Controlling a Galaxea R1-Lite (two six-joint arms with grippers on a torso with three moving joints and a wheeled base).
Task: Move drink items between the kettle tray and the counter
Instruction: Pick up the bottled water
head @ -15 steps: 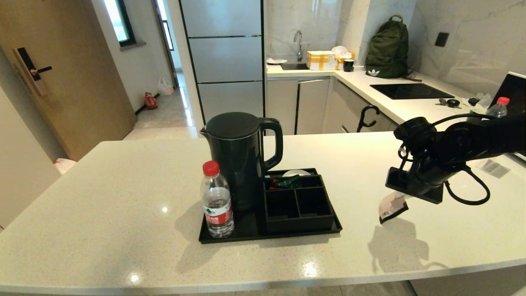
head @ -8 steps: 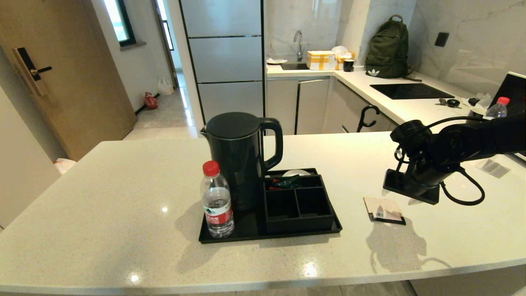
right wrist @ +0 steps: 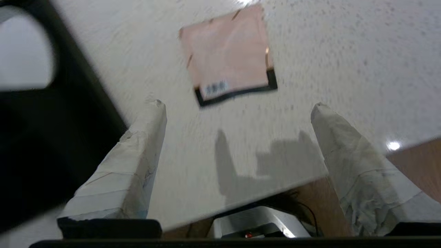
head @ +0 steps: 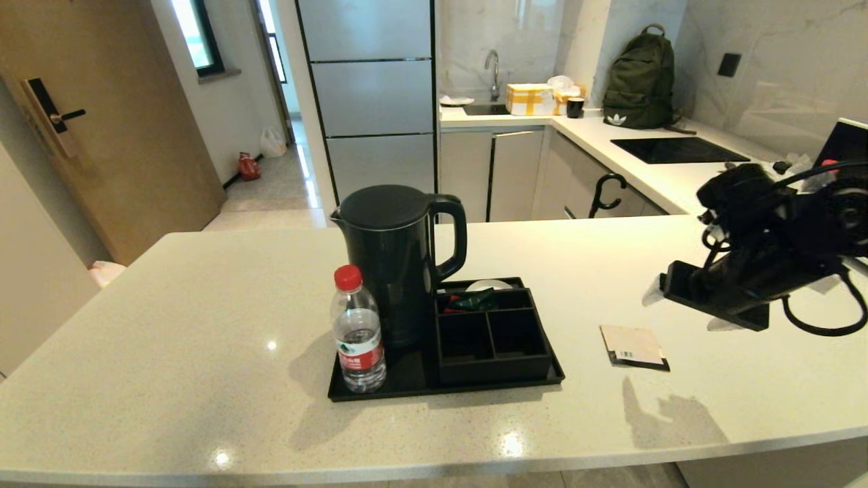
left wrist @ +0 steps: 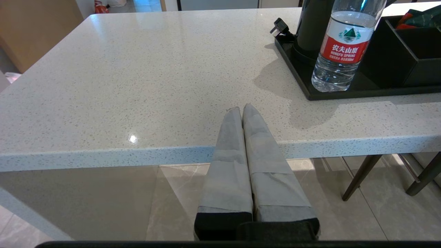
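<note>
Fingers (right wrist: 148, 144) on the right gripper (right wrist: 237, 106) are spread wide and hold nothing — it hangs in the air above the worktop (head: 169, 325), over toward the right side. Just below and ahead of it the beige sachet (head: 633, 346) lies flat on the stone, black edge and barcode toward the near rim, well apart from the kettle tray (head: 407, 388). On that tray the water bottle (head: 357, 338) stands upright at the front left corner, beside the black kettle (head: 395, 261); the three-compartment box (head: 489, 333) sits on the right (red and green packets in a back cell). Left gripper (left wrist: 242, 109) waits by the worktop's near edge, fingers pressed together, empty.
</note>
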